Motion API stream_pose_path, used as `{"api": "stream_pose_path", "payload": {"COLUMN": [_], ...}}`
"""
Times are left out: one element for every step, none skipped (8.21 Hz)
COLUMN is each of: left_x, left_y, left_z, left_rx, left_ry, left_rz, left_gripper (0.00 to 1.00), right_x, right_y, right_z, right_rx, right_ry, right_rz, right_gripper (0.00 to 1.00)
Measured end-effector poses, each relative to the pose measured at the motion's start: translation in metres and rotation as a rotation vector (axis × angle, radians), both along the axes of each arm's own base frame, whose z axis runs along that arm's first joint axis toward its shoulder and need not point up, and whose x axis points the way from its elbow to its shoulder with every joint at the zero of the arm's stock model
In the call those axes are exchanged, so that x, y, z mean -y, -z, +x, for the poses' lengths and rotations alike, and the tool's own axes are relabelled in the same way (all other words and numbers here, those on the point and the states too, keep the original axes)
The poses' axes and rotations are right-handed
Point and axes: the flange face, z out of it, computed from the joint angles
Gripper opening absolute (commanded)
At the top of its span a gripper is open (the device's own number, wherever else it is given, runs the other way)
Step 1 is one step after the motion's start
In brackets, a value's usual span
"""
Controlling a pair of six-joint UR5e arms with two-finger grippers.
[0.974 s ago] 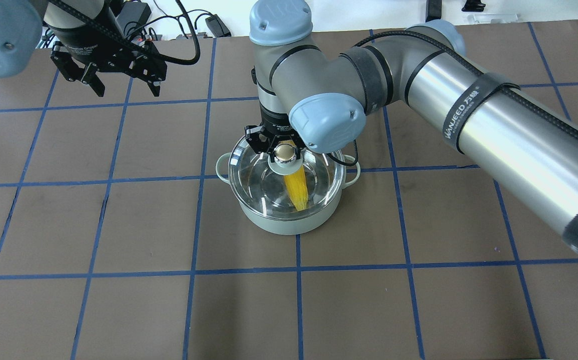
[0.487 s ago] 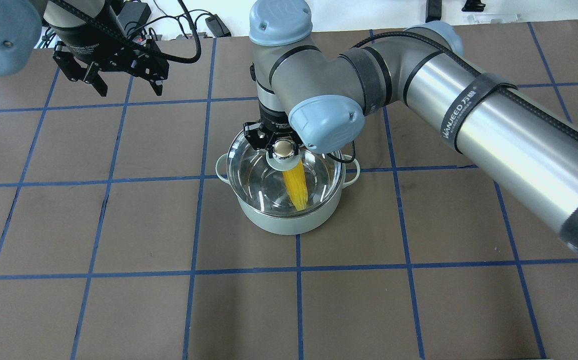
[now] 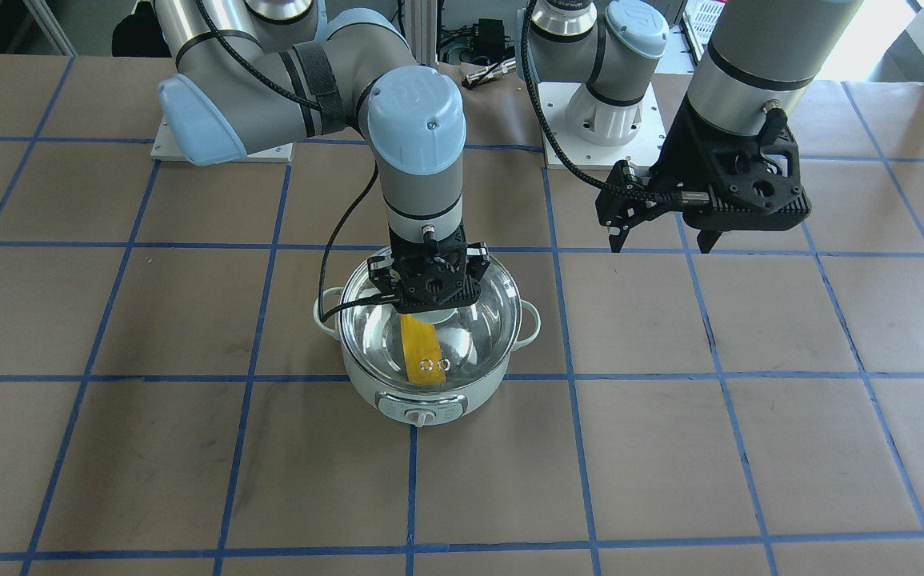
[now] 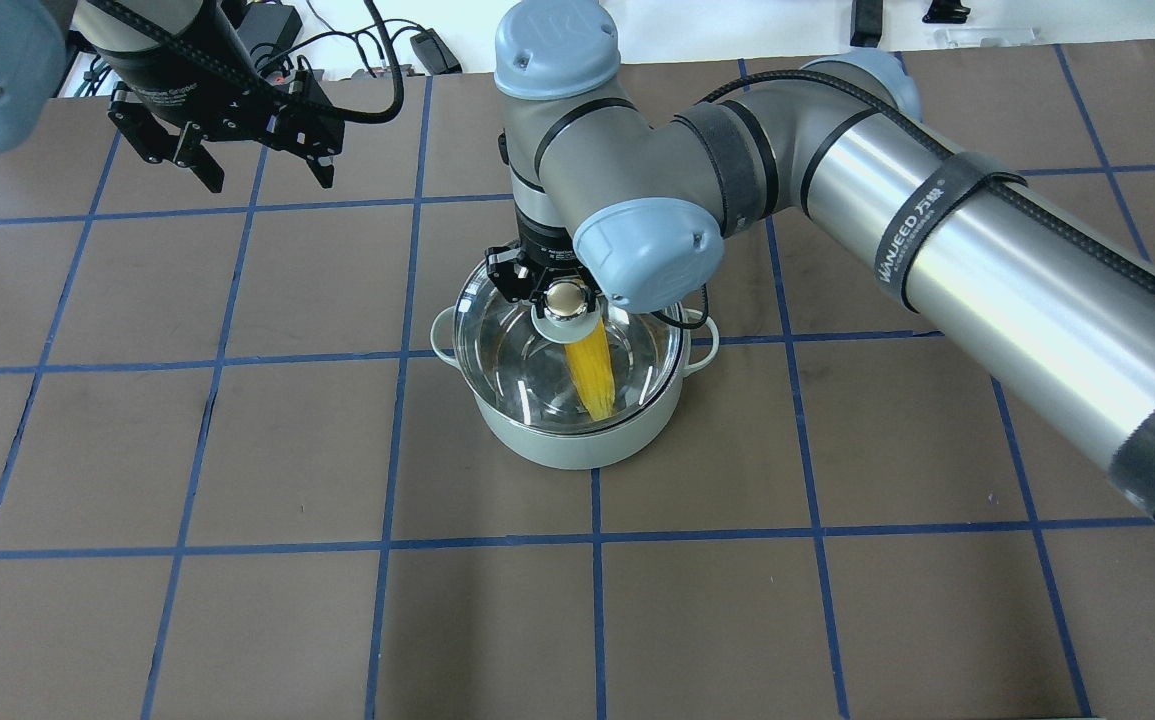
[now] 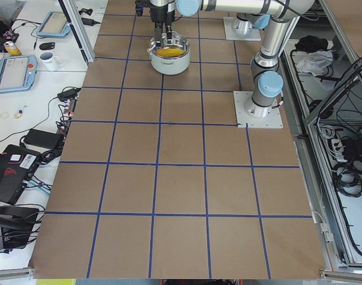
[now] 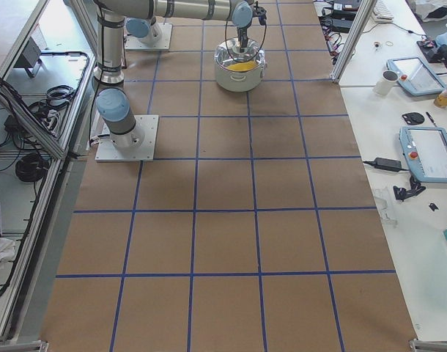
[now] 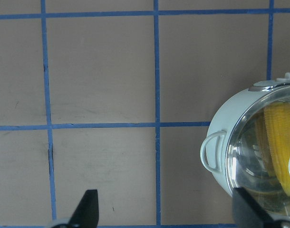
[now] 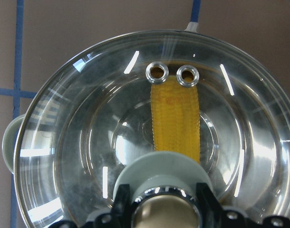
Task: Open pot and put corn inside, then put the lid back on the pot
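Note:
The mint-green pot point(image 4: 577, 447) stands mid-table; its dial panel point(image 3: 420, 414) shows in the front-facing view. The yellow corn point(image 4: 592, 375) lies inside it, seen through the glass, and also shows in the right wrist view point(image 8: 176, 118). The clear lid point(image 4: 497, 330) covers the pot's opening, shifted a little toward the far left. I cannot tell whether it rests on the rim. My right gripper point(image 4: 562, 290) is shut on the lid's knob point(image 8: 166, 211). My left gripper point(image 4: 267, 170) is open and empty, above the table far to the pot's left.
The brown table point(image 4: 237, 620) carries a blue tape grid. Cables and small devices lie beyond its far edge point(image 4: 337, 40). Side benches with tablets and a mug point(image 5: 49, 59) flank the table. The right arm's long link point(image 4: 987, 260) spans the right half.
My right gripper and the lid have shifted slightly toward the far left over the pot. My left gripper has drifted a little to the right, still open.

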Motion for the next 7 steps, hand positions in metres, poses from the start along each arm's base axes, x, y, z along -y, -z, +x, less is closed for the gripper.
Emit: {"api": "stream_pose_path", "payload": {"left_x": [-0.001,-0.001,-0.001,-0.002,-0.005,-0.009,-0.011], "left_y": [0.0,0.001,0.001,-0.001,-0.004,-0.004,0.001], "left_z": [0.0,0.0,-0.001,-0.001,-0.001,-0.001,-0.002], "left_rx": [-0.002,-0.002,-0.002,-0.001,-0.002,-0.002,-0.002], "left_ry": [0.0,0.001,0.001,0.002,0.003,0.003,0.002], "left_rz": [0.001,0.002,0.002,-0.002,-0.007,-0.007,0.001], "left_gripper": [1.0,1.0,1.0,1.0,1.0,1.0,1.0], "right_x": [0.0,0.001,0.001,0.001,0.001,0.001,0.001], "right_y": [0.0,0.001,0.001,0.001,0.001,0.002,0.002], "right_z": [0.0,-0.001,-0.001,-0.001,-0.001,-0.001,-0.002], "right_rx": [-0.001,-0.003,-0.003,-0.003,-0.004,-0.007,-0.013], "right_ry": [0.006,0.011,0.013,0.015,0.016,0.017,0.017], "right_rz": [0.001,0.002,0.002,0.002,0.003,0.004,0.004], "right_gripper": [0.21,0.21,0.21,0.23,0.27,0.31,0.33]}}
